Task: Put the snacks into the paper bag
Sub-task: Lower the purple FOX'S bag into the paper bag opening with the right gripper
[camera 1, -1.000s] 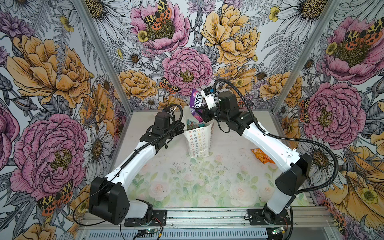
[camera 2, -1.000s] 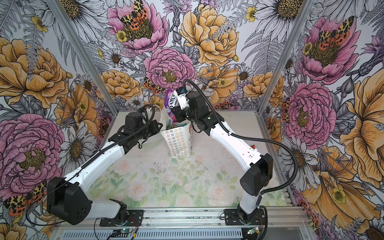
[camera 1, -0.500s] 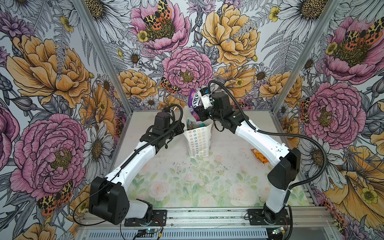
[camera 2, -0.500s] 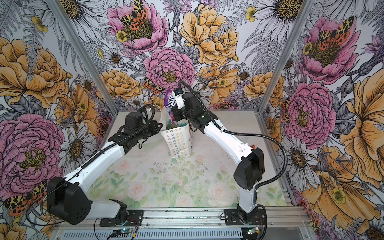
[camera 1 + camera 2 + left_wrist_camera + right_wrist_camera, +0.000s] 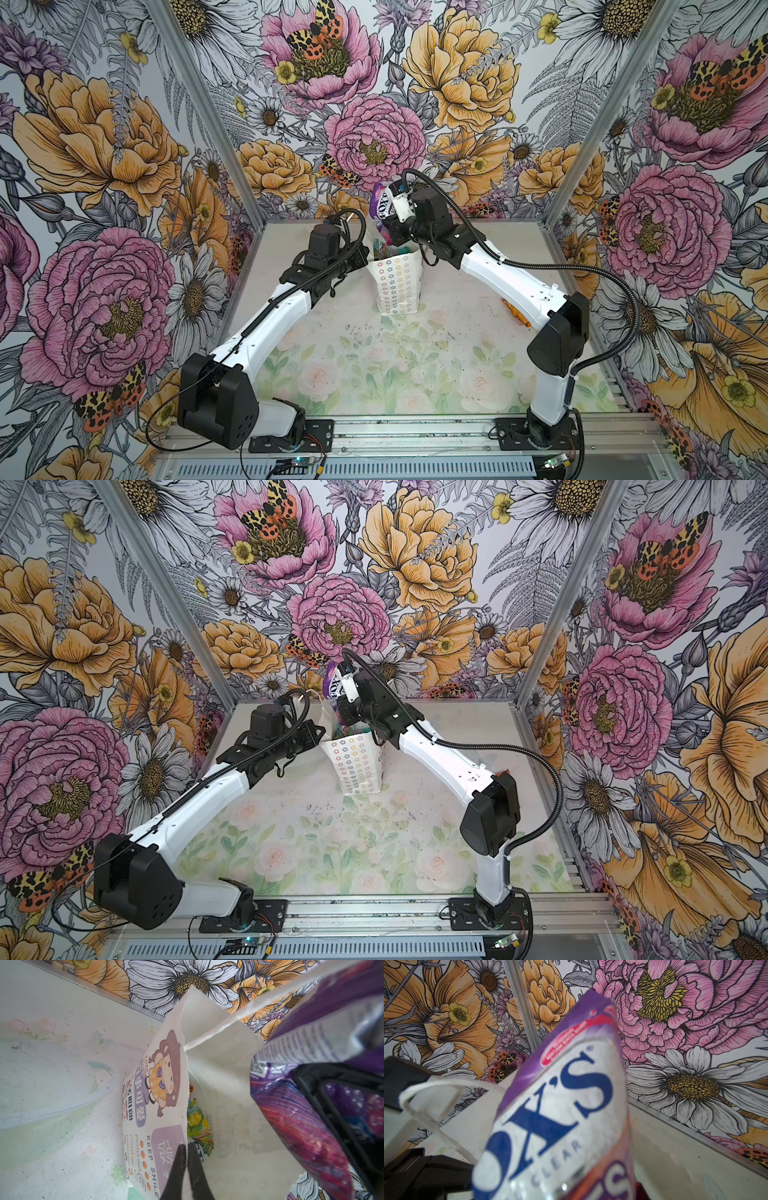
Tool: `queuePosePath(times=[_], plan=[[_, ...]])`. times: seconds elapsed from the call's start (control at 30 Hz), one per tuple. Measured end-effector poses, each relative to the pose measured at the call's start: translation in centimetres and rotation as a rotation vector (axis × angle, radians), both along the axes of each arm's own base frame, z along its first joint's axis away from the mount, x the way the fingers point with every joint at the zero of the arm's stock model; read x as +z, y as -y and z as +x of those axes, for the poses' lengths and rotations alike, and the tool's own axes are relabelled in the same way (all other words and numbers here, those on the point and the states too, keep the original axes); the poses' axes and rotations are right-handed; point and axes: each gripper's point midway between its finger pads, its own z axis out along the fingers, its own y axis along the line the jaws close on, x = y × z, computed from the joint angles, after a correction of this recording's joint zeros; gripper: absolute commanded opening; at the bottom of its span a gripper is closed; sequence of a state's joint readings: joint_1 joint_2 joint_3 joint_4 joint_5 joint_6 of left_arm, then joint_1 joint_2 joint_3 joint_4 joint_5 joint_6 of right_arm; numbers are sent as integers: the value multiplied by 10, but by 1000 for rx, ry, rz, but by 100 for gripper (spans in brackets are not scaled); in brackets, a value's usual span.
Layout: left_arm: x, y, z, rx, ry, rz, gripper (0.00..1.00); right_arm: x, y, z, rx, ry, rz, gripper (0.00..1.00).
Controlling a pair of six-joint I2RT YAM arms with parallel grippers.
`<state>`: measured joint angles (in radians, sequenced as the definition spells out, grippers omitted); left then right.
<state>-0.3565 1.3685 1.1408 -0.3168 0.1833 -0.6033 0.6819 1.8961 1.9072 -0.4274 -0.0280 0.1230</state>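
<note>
The white paper bag [image 5: 400, 286] [image 5: 360, 769] stands upright mid-table in both top views, with flower outlines on its side. My left gripper [image 5: 187, 1148] is shut on the rim of the wall that bears the cartoon girl print [image 5: 164, 1076], at the bag's left [image 5: 365, 254]. My right gripper [image 5: 391, 227] is shut on a purple FOX'S packet [image 5: 383, 201] [image 5: 560, 1105] held upright just over the bag's mouth. The packet hides the right fingertips in the right wrist view. A green-yellow snack [image 5: 196, 1120] lies inside the bag.
An orange packet [image 5: 516, 316] lies on the table at the right, partly behind my right forearm. The bag's white string handle [image 5: 436, 1088] loops up beside the purple packet. Flowered walls close in the back and both sides.
My right gripper has carried the purple packet slightly left, over the bag's mouth, and the right elbow has drawn inward. The left arm and the bag have stayed still.
</note>
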Motion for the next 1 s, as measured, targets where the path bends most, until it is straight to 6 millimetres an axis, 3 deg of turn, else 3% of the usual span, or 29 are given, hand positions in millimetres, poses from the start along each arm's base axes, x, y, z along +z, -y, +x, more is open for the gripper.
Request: queuePosePath(times=[0.6, 0.83, 1.0], plan=[[0, 0, 0, 0, 0, 0, 0, -22, 6, 7, -67, 55, -143, 18], [0, 0, 0, 0, 0, 0, 0, -28, 10, 8, -88, 58, -169, 41], [0, 0, 0, 3, 0, 2, 0, -25, 11, 10, -100, 77, -178, 50]])
